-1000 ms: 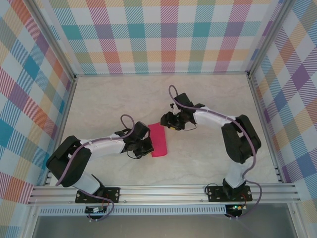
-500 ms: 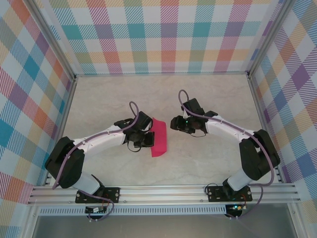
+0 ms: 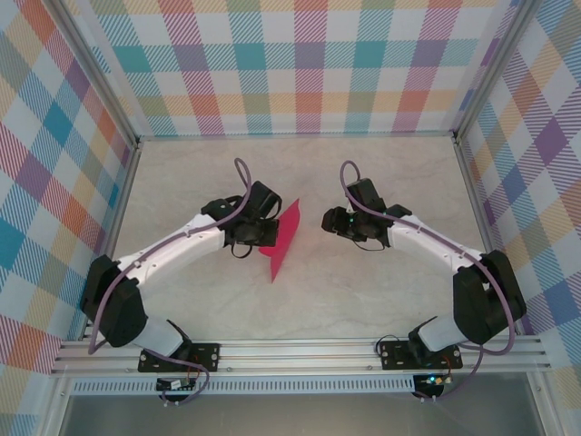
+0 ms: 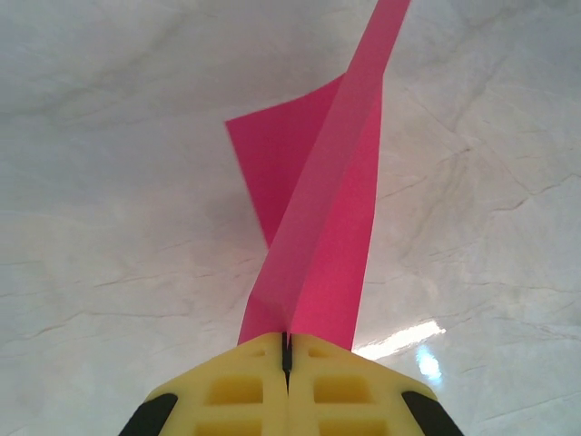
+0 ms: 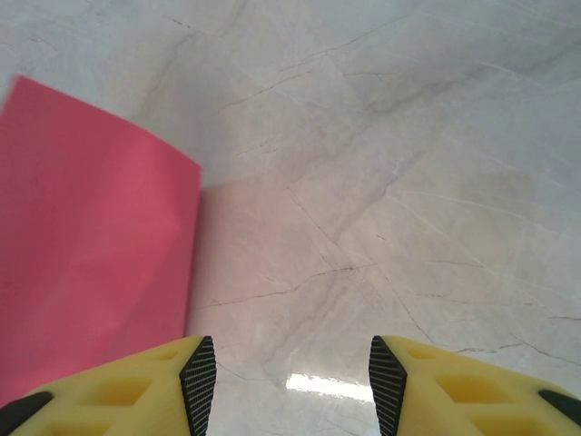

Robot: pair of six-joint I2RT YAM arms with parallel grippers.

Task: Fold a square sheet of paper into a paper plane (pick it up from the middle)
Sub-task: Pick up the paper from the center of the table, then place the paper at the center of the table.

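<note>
From above, you had the left gripper (image 3: 269, 234) clenched on the left edge of the pink-red paper (image 3: 285, 238). The paper stood at mid-table as a narrow, folded shape with pointed ends. Your right gripper (image 3: 329, 221) sat near the paper's right side, apart from it. The table (image 3: 363, 291) was pale and marble-veined, and the walls (image 3: 309, 64) were pastel plaid.

In your left wrist view, the yellow ribbed fingers (image 4: 250, 386) of the left gripper (image 4: 287, 350) met flat, pinching the paper (image 4: 327, 236) at a sharp crease. One plain, matte flap slanted off to the left over the glossy stone.

In your right wrist view, the right gripper (image 5: 283, 363) had its black-padded fingers (image 5: 198, 372) parted, grasping nothing. The paper (image 5: 91, 263) lay to the left, faintly creased, with one square corner showing.
</note>
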